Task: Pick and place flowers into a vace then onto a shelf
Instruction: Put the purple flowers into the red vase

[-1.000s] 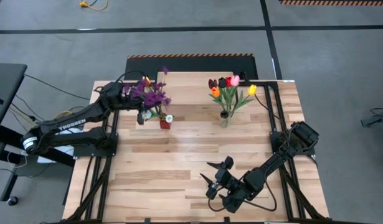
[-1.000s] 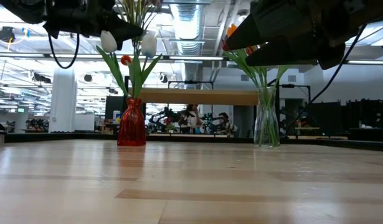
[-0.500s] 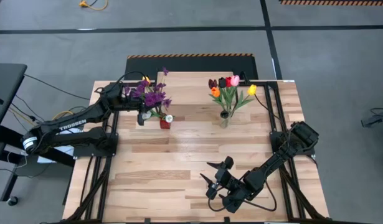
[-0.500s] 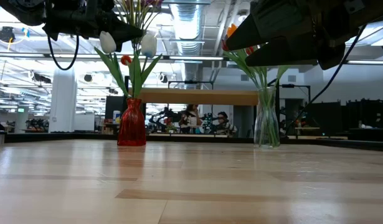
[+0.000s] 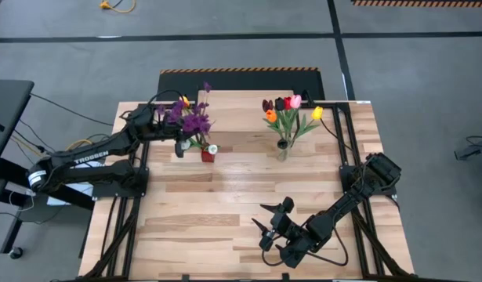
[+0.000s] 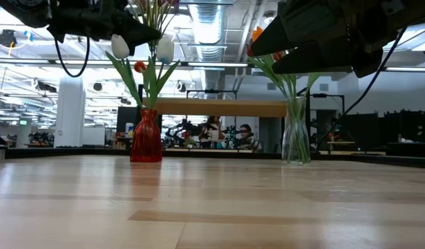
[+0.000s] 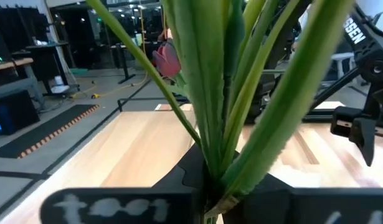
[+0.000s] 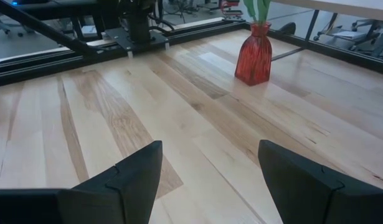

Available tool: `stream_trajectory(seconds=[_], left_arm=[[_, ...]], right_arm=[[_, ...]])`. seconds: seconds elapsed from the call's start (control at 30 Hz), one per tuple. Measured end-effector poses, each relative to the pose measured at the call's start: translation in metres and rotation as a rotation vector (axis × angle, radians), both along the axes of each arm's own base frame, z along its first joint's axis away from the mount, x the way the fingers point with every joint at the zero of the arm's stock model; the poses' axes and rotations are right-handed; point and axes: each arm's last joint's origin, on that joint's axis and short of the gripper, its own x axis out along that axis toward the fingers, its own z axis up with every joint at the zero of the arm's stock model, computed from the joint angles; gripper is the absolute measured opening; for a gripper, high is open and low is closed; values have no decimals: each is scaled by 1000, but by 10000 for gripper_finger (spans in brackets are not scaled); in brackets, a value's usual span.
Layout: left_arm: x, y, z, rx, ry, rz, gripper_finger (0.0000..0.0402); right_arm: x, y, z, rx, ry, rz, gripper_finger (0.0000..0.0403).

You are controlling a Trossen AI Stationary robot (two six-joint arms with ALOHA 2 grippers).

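Flowers (image 5: 192, 119) in purple, with white tulips among them, stand in a red vase (image 5: 207, 155) on the far left part of the wood table (image 5: 225, 211), where the left gripper (image 5: 179, 131) has its jaws clamped together on the green stems (image 7: 222, 112) above the vase's mouth. Seen from table height, the red vase (image 6: 146, 137) sits upright on the boards, and the dark left arm hangs over it at the upper left. A second bunch (image 5: 288, 111) of orange, pink, yellow and dark tulips stands in a clear glass vase (image 6: 296, 138) further to the right, well apart from the first. Behind both vases, along the table's far edge, runs the shelf (image 6: 222, 107), a pale plank on thin black legs. The right gripper (image 5: 272, 225) hovers over the near middle of the table, jaws apart and holding nothing, its wrist camera looking across bare boards toward the red vase (image 8: 254, 60). People sit in the room beyond (image 6: 229, 135)
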Motion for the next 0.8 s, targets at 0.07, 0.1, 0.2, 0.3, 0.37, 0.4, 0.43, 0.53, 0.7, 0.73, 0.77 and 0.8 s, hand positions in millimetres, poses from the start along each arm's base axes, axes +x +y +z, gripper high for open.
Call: stream_trajectory(seconds=[0.07, 0.1, 0.2, 0.3, 0.37, 0.4, 0.43, 0.53, 0.7, 0.73, 0.77, 0.8], left_arm=[[0, -1, 1, 14, -8, -4, 6], [0, -1, 1, 24, -6, -12, 5], [0, 0, 3, 46, 0, -36, 3], [-2, 3, 9, 61, 0, -78, 3], [-4, 5, 9, 62, 27, -84, 2], [-5, 7, 8, 63, 35, -77, 2], [-5, 8, 8, 68, 37, -73, 2], [-9, 12, 8, 74, 32, -101, 2], [-11, 22, 5, 66, 41, -123, 1], [-11, 24, 4, 63, 43, -129, 1], [-11, 26, 3, 61, 44, -136, 1], [-10, 28, 2, 59, 45, -140, 1]], right_arm=[[0, 0, 0, 0, 0, 0, 260], [0, 0, 0, 0, 0, 0, 260], [0, 0, 0, 1, 0, 0, 260], [0, 0, 0, 1, 0, 0, 260], [0, 0, 0, 1, 0, 0, 260], [0, 0, 0, 2, 0, 1, 260], [0, 0, 0, 2, 0, 1, 260], [0, 0, 0, 2, 0, 1, 260], [0, 0, 0, 8, 5, 7, 260], [0, 0, 0, 9, 5, 8, 260], [0, 0, 0, 10, 6, 10, 260], [0, 0, 0, 13, 8, 12, 260]])
